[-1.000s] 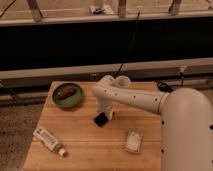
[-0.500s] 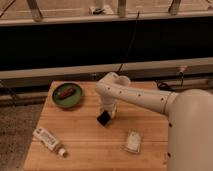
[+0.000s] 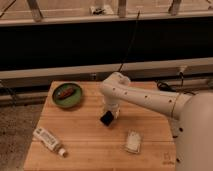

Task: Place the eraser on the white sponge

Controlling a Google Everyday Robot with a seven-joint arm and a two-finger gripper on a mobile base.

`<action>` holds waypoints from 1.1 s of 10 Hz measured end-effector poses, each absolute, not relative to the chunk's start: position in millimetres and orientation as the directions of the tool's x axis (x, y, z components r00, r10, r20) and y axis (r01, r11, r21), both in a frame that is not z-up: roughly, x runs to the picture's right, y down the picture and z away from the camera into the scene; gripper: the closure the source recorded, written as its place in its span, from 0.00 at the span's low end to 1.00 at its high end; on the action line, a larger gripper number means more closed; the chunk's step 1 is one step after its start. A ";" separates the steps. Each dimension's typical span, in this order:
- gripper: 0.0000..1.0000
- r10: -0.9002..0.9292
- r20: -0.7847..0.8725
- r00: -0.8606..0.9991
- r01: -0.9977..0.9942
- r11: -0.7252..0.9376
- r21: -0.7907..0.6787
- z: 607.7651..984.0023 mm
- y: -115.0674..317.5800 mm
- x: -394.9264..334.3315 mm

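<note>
Though well begun, counts as unfinished: grasp apparently done, placement left. Nearest, shows a white sponge [image 3: 133,141] lying bare at the front right of the wooden bench [image 3: 87,147], and a tube [image 3: 48,139] at front left. Further back, mid-bench, shows the black eraser [image 3: 106,119] tilted and pinched between the jaws of the gripper [image 3: 110,113], behind and left of the sponge, clearly apart. Probably needs carrying over, lowering, releasing. Farthest, shows a green bowl [image 3: 67,95] at back left.
</note>
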State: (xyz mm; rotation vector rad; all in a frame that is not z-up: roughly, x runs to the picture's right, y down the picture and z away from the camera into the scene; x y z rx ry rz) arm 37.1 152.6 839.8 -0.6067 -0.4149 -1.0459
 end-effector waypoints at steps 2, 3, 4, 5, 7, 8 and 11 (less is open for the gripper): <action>1.00 -0.675 0.583 0.452 0.891 0.372 -0.261 833.6 153.9 44.6; 1.00 -0.672 0.579 0.462 0.886 0.383 -0.262 829.6 156.4 53.1; 1.00 -0.671 0.578 0.464 0.885 0.388 -0.260 826.9 158.3 55.7; 1.00 -0.667 0.578 0.469 0.881 0.396 -0.258 823.4 161.5 60.2; 1.00 -0.660 0.573 0.486 0.871 0.416 -0.259 816.6 166.3 73.8; 1.00 -0.657 0.574 0.489 0.869 0.422 -0.257 813.9 168.2 77.5; 1.00 -0.641 0.567 0.517 0.851 0.454 -0.262 800.5 173.4 99.7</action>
